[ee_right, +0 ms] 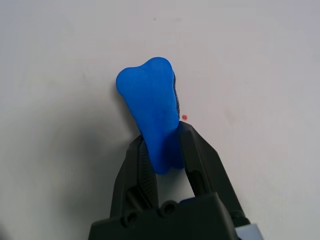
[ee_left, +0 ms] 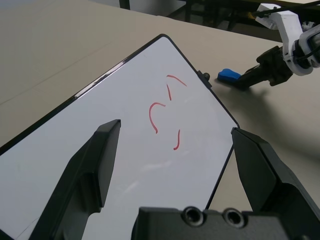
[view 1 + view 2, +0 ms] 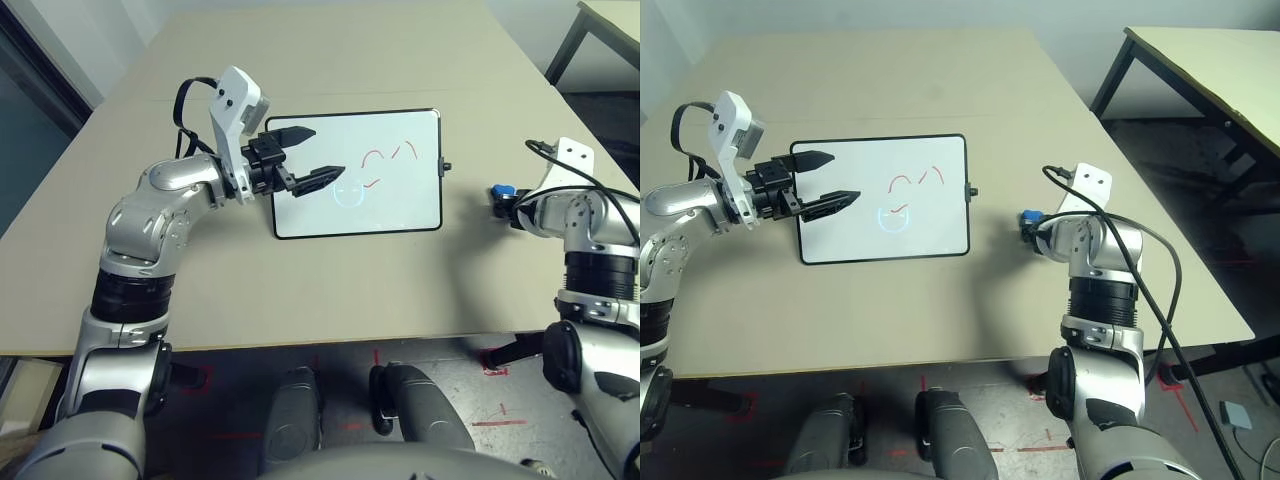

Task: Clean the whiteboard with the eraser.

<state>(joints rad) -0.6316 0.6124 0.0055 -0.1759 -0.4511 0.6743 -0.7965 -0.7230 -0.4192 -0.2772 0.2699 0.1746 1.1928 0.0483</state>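
On table point(image 3: 330, 300), grasped eraser point(image 1: 147, 87) by narrowed sides with right gripper point(image 1: 160, 132); held left gripper point(image 3: 330, 152) spread over board point(image 3: 405, 205). Looked light, slightly squashy; called for modest squeeze mid-sides.

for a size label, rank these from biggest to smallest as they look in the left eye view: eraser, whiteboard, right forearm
1. whiteboard
2. right forearm
3. eraser, partly hidden
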